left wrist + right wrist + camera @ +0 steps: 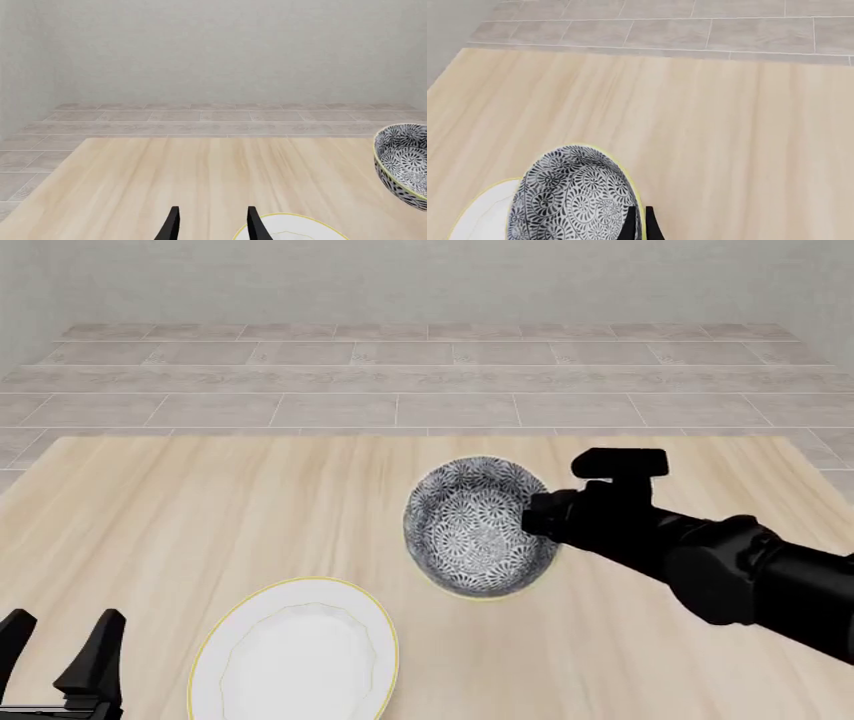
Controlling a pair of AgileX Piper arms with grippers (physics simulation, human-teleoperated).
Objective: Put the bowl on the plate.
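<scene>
Front view shows the right gripper (541, 525) pinched on the right-hand rim of the bowl (478, 528), the bowl tipped with its opening turned toward the camera, seemingly lifted off the table (200, 510). The right wrist view shows 2 fingers nearly closed across the thin rim. The plate (296, 658) lies flat, nearer the camera and to the left of the bowl, a clear gap between them. So the carry likely runs toward the camera and leftward. The left gripper (60, 645) sits open and empty, just left of the plate.
</scene>
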